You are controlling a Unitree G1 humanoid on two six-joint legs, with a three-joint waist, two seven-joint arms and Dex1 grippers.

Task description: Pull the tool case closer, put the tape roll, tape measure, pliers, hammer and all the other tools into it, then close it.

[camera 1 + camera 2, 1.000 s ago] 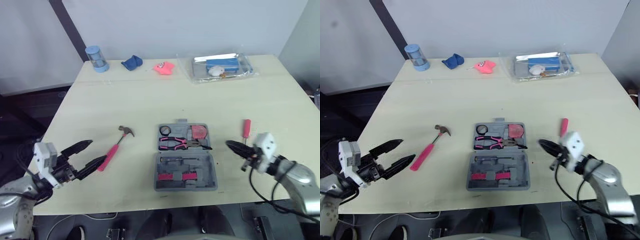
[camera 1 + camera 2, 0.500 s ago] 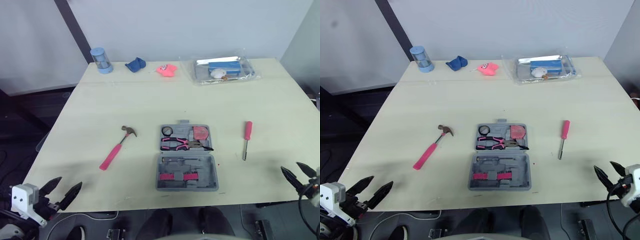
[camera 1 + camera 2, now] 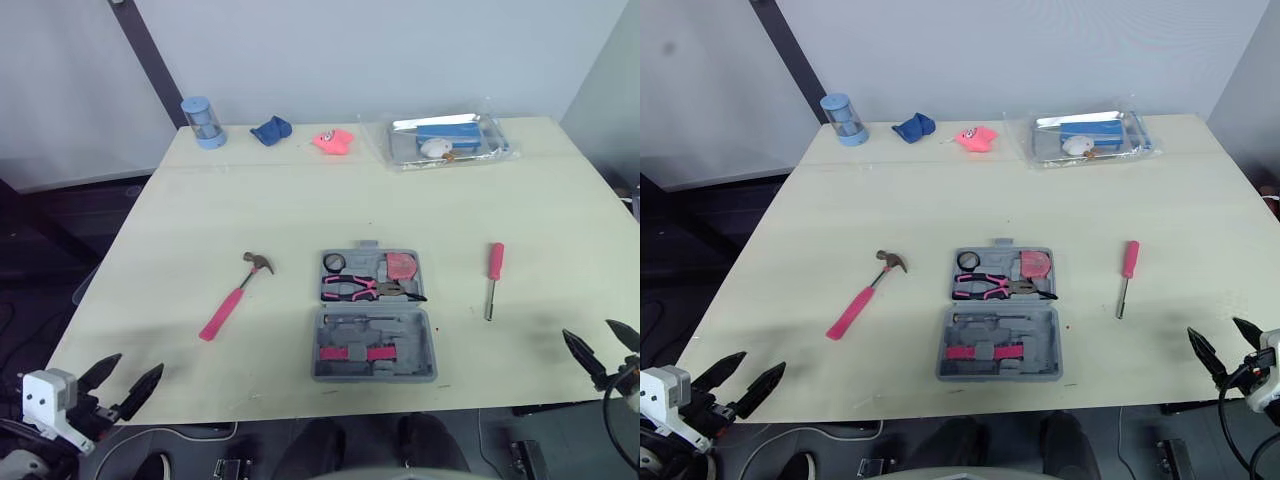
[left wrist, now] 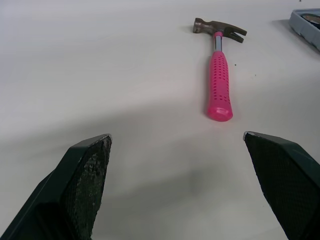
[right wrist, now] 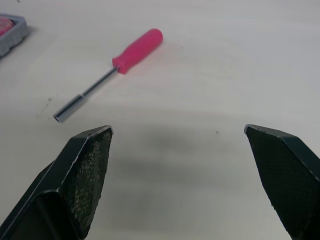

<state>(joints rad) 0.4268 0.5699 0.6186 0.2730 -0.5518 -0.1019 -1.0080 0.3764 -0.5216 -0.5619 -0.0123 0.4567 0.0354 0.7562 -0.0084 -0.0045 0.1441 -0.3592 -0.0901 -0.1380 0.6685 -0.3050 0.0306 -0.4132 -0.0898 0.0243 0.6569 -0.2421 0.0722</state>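
Note:
The grey tool case (image 3: 374, 345) lies open near the table's front middle. Its far half holds a black tape roll (image 3: 332, 262), a pink tape measure (image 3: 399, 265) and pink-handled pliers (image 3: 370, 288). A pink-handled hammer (image 3: 232, 297) lies left of the case, and a pink screwdriver (image 3: 493, 275) lies to its right. My left gripper (image 3: 141, 362) hangs open at the front left table edge, pointing toward the hammer (image 4: 218, 75). At the front right edge my right gripper (image 3: 586, 330) is open and empty, facing the screwdriver (image 5: 120, 65).
Along the far edge stand a blue cylinder (image 3: 203, 121), a blue cloth (image 3: 270, 130), a pink toy (image 3: 333, 139) and a clear plastic tray (image 3: 442, 138) with a blue item. Bare tabletop lies between the tools and the far row.
Both arms have drawn back from beside the tools to the near table edge. The right gripper's fingers, together a second ago, now stand apart. The view has also shifted.

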